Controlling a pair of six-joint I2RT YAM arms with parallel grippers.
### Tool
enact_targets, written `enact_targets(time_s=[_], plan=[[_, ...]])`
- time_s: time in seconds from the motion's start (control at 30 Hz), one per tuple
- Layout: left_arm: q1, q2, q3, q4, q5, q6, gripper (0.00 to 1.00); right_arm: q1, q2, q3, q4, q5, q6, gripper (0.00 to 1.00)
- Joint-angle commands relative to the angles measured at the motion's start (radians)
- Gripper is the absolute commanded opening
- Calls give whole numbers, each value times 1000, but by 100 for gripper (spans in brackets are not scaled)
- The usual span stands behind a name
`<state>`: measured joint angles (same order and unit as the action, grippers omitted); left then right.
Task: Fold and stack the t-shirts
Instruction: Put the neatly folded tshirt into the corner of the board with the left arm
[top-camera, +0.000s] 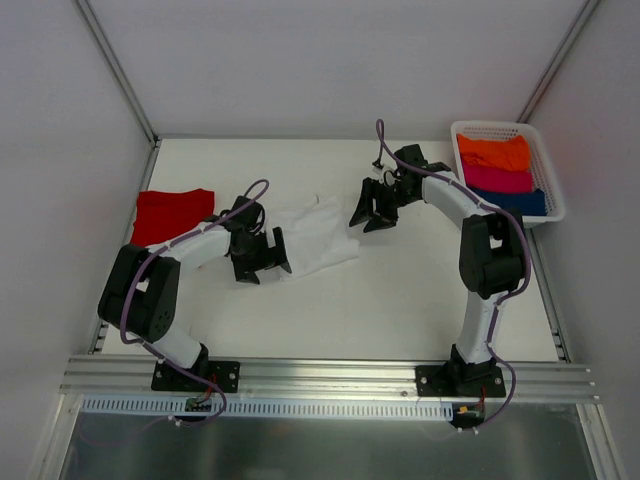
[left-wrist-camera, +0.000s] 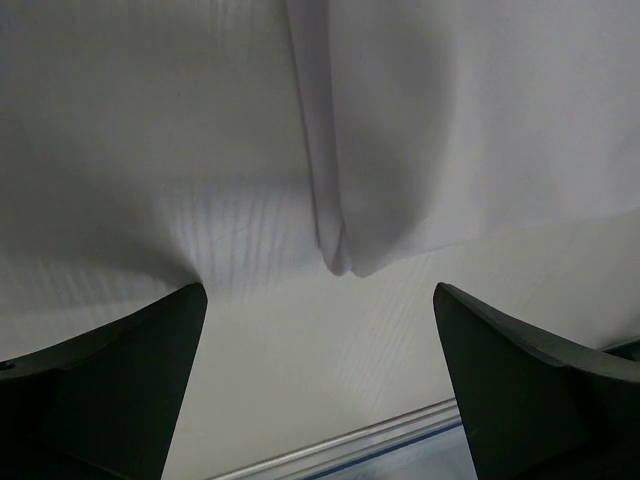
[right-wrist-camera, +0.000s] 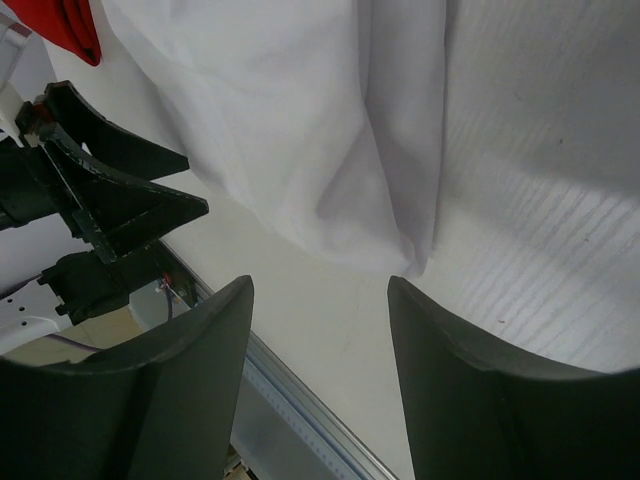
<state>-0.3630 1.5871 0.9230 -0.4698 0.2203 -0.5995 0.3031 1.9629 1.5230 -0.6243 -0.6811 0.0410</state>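
Two shirts outside the basket: white t-shirt (top-camera: 318, 232) lies loosely folded mid-desk (top-camera: 400, 300); red t-shirt (top-camera: 172, 213) lies folded at the far left.
Left fingers (left-wrist-camera: 100, 400): released, empty, at the white shirt's near-left edge.
Right fingers (right-wrist-camera: 150, 400): released, empty, just beside its right edge.
Next fold: probably pinch both edges together, lift evenly, lay flat.

Plain white wall panels (top-camera: 330, 60) enclose a white tabletop (top-camera: 400, 300) on three sides (slanting aluminium struts (top-camera: 115, 65) mark the back corners), a ribbed aluminium rail (top-camera: 330, 378) runs along its near edge, and the light is soft and even.
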Motion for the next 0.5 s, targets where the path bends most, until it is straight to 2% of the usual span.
enact_targets(time_s=[0.0,0.13,0.27,0.47], plan=[[38,-84,-102,268,132,-37,99,-12,11,-14,61,-46,2,60],[52,-69,-168,368,157,-43,99,-15,16,-40,83,-60,16,60],[55,-99,-240,465,84,-51,99,-13,4,-53,89,-64,17,60],[82,-113,-351,588,71,-94,99,-15,1,-63,87,-67,17,60]])
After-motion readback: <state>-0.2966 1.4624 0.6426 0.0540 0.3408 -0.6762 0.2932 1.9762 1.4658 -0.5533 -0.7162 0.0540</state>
